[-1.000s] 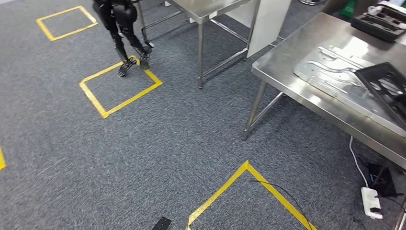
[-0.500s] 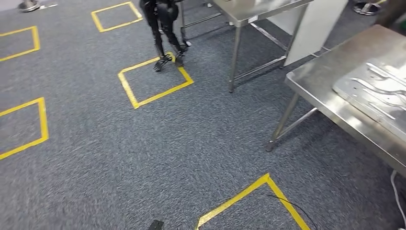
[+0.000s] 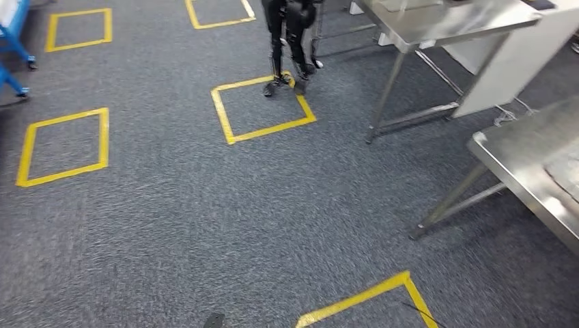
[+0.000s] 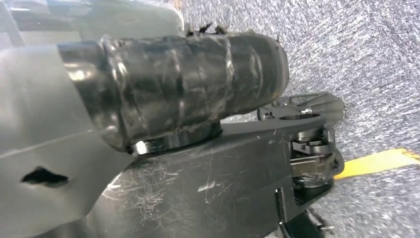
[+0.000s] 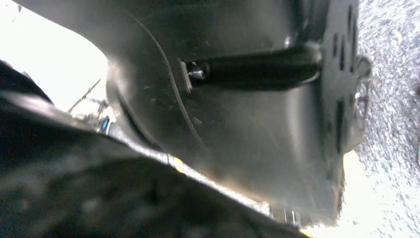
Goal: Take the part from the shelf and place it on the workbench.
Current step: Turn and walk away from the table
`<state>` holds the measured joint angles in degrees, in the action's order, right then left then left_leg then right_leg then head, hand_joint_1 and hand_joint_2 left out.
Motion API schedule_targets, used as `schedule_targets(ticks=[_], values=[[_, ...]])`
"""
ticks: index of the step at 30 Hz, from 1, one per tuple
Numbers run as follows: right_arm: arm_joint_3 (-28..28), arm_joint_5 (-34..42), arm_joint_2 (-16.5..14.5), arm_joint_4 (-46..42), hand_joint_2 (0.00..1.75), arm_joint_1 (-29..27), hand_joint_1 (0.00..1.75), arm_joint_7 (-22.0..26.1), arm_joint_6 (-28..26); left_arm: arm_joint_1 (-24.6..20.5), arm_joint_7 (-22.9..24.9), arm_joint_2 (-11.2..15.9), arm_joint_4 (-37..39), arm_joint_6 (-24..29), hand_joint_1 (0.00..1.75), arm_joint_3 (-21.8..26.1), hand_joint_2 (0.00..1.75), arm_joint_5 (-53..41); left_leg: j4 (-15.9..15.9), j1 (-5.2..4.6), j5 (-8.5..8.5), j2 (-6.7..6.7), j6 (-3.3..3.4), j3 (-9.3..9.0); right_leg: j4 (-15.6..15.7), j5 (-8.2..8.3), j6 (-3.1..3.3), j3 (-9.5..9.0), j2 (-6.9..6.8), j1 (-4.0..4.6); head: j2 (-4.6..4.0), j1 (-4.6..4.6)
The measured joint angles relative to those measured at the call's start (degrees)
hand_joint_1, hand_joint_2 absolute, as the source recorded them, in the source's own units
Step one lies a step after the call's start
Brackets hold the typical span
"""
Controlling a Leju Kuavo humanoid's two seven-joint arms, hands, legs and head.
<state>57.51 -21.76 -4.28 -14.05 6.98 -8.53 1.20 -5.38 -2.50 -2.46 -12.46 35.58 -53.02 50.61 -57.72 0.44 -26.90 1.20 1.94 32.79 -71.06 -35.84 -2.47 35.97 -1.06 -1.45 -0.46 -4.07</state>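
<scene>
Grey carpet floor [image 3: 171, 225] with yellow tape squares [image 3: 262, 109]. A stainless steel workbench [image 3: 526, 164] is at right, a second steel table [image 3: 437, 27] sits behind it, black robot legs [image 3: 287, 41] stand on the tape, and a blue wheeled frame [image 3: 13, 41] is far left. Left hand [image 4: 49, 148] and right hand [image 5: 74, 188] are close-up and blurred: can't tell finger spread or any hold, and can't tell where the part is.

Grey carpet, yellow tape, steel

The speckled grey carpet [image 3: 171, 225] carries yellow tape squares [image 3: 263, 108]; the workbench [image 3: 526, 171] and table [image 3: 444, 24] are silver steel, the cart [image 3: 12, 41] blue, the other robot's legs [image 3: 287, 41] black.
</scene>
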Motion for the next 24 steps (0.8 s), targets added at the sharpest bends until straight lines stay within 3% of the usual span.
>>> schedule_targets(ticks=[1,2,4,6,8,10,12,14,16,17,18,19,21,23,24], values=[[0.10,-0.25,0.01,0.00,0.00,0.00,0.00,0.02,0.15,0.00,-0.05,-0.07,0.00,0.00,0.00,0.26,0.00,0.16,-0.04,-0.13,-0.07,0.80,0.14,-0.08,-2.85,-0.45,0.20,1.72,0.41,0.21,0.00,0.07],[0.27,-0.45,0.01,0.00,0.00,0.04,0.00,0.04,0.34,0.03,-0.11,-0.11,0.00,0.00,0.00,0.51,0.00,0.35,-0.09,-0.26,-0.15,1.64,0.24,-0.20,-3.56,0.29,0.46,2.46,0.63,0.39,0.00,0.08],[0.71,-0.77,0.00,0.00,0.00,0.18,0.00,0.04,0.64,0.05,-0.22,-0.21,0.00,-0.01,0.00,0.90,0.00,0.77,-0.22,-0.45,-0.38,3.50,0.30,-0.60,1.66,4.71,1.19,0.81,1.68,0.69,0.00,0.09],[0.96,-1.08,0.01,0.07,0.00,0.07,0.00,0.00,0.85,-0.01,-0.26,-0.44,0.00,-0.13,0.00,1.32,0.00,1.38,-0.49,-0.57,-0.63,5.24,0.12,-0.60,8.79,8.00,1.91,-1.89,4.75,0.70,0.00,0.08],[1.19,-1.64,0.02,0.16,0.00,-0.02,0.00,-0.04,1.06,-0.02,-0.19,-0.65,0.00,-0.52,0.00,2.02,0.00,2.50,-0.64,-0.39,-0.61,6.65,-0.40,-0.06,11.49,8.29,2.22,-2.93,6.46,0.76,0.00,0.14],[1.72,-2.34,0.06,0.22,0.00,0.16,0.00,0.27,1.68,0.13,0.02,-0.70,0.02,-1.02,0.00,2.86,0.00,4.16,-0.52,-0.20,-0.51,7.54,-1.08,0.35,12.11,8.40,2.51,-3.34,5.23,0.66,0.00,0.21],[2.27,-2.65,0.46,0.28,0.00,0.42,0.00,1.34,2.57,0.22,0.28,-0.74,0.08,-1.13,0.00,3.77,0.00,5.70,-2.17,-0.49,-1.48,4.91,-1.65,1.19,12.86,8.52,3.02,-4.06,3.65,0.26,0.00,-0.15],[2.63,-2.03,1.16,0.34,0.00,0.49,0.00,2.29,2.80,0.10,0.56,-0.78,0.18,-1.01,0.00,4.52,0.00,5.79,-7.91,-0.60,-4.17,1.05,-2.19,4.12,13.20,8.35,3.41,-4.58,1.87,0.23,0.00,-0.63],[2.75,-0.27,1.92,0.46,0.00,0.41,0.00,2.27,1.84,-0.02,1.24,-0.77,0.26,-1.43,0.00,4.84,0.00,3.55,-14.54,-0.35,-6.41,-0.12,-2.66,7.79,13.16,8.01,3.54,-4.79,-0.12,0.32,0.00,-0.76],[2.75,0.63,2.31,0.56,0.00,0.38,0.00,2.10,1.20,-0.03,1.69,-0.76,0.31,-1.88,0.00,4.85,0.00,2.06,-15.60,-0.25,-6.15,-0.29,-2.83,8.45,13.14,7.83,3.47,-4.95,-1.06,0.33,0.00,-0.78],[2.75,1.32,2.64,0.65,0.00,0.37,0.00,1.93,0.70,0.02,2.12,-0.73,0.37,-2.35,0.00,4.85,0.00,0.84,-14.48,-0.16,-4.84,-0.50,-2.94,7.96,13.14,7.64,3.38,-5.16,-1.87,0.31,0.00,-0.76],[2.75,1.77,2.88,0.72,0.00,0.38,0.00,1.81,0.31,0.13,2.49,-0.67,0.42,-2.80,0.00,4.84,0.00,-0.13,-11.27,-0.08,-2.78,-0.98,-2.97,6.34,13.13,7.44,3.24,-5.44,-2.54,0.29,0.00,-0.78],[2.75,2.47,3.18,0.79,0.00,0.39,0.00,1.72,-0.27,0.32,3.37,-0.52,0.50,-3.56,0.00,4.73,0.00,-1.93,-3.80,-0.32,0.18,-3.42,-2.76,2.52,13.08,6.97,2.74,-5.98,-3.56,0.51,0.00,-0.80],[2.75,3.30,3.44,0.84,0.00,0.35,0.00,1.63,-0.76,0.30,4.75,-0.41,0.57,-4.53,0.00,4.34,0.00,-4.07,-0.70,-0.72,0.65,-4.75,-2.03,1.07,13.04,6.62,2.17,-6.23,-4.48,0.90,0.00,-0.71],[2.74,3.75,3.57,0.86,0.00,0.33,0.00,1.55,-0.95,0.25,5.60,-0.37,0.60,-5.08,0.00,4.01,0.00,-5.17,-0.65,-0.90,0.60,-4.29,-1.57,1.14,13.05,6.53,1.89,-6.31,-5.02,1.03,0.00,-0.66]])
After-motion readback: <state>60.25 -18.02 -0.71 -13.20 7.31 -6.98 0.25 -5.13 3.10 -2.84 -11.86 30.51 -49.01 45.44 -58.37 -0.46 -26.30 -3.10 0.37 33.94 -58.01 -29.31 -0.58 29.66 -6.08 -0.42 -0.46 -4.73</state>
